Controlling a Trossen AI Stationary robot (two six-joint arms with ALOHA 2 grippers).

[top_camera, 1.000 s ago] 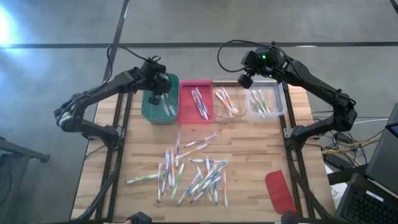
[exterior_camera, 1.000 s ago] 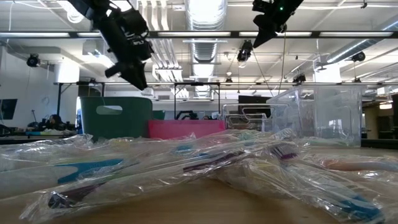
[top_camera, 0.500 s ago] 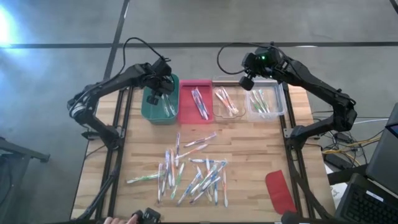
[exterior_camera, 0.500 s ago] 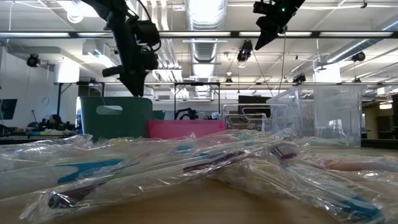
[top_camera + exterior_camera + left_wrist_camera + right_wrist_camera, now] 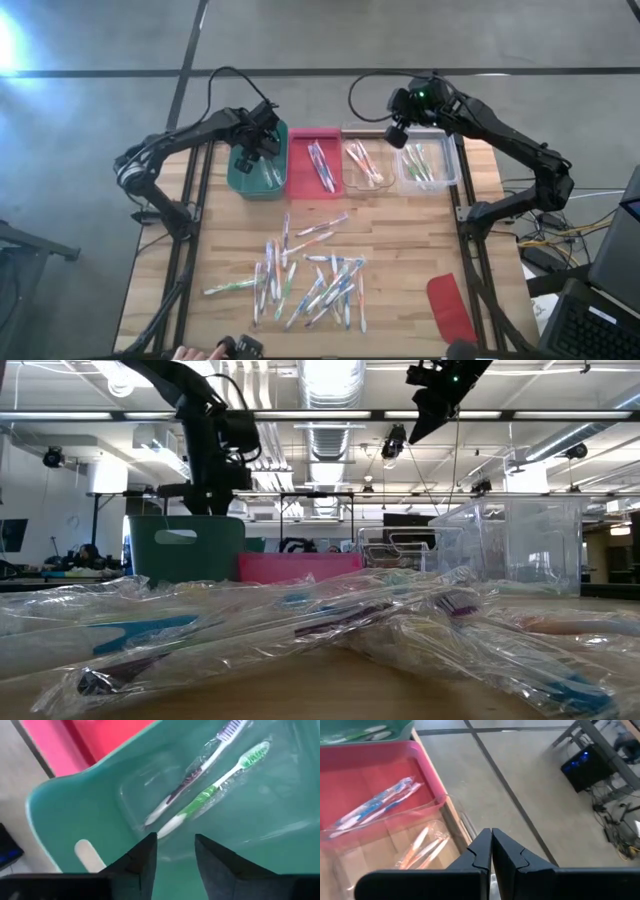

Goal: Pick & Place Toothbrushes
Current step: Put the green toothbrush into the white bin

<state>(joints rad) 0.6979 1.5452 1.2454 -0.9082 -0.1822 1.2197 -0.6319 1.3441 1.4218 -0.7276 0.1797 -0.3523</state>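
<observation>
The left fingers [image 5: 175, 862] stand parted with nothing between them, hanging just inside the green bin [image 5: 75, 815], where a green toothbrush [image 5: 210, 795] and a purple one [image 5: 192, 775] lie side by side in clear wrappers on the bin floor beyond the fingertips. The right fingers [image 5: 491, 851] are pressed together on nothing, held high over the far edge of the table [image 5: 400, 240] above the clear bins [image 5: 400, 165]. From above, four bins sit in a row along the far side: green, then pink bin [image 5: 315, 160] touching it, then the two clear ones (each already holds a few wrapped brushes). Blue-accented brushes [image 5: 380, 802] lie in the pink bin and orange ones [image 5: 425, 847] in the clear bin beside it. The main heap of toothbrushes [image 5: 305, 275] is spread loose on the middle of the table, well apart from the bins, with one green-handled brush [image 5: 228, 287] lying off toward the left arm's side. A red lid [image 5: 448, 305] rests flat near the front right corner.
</observation>
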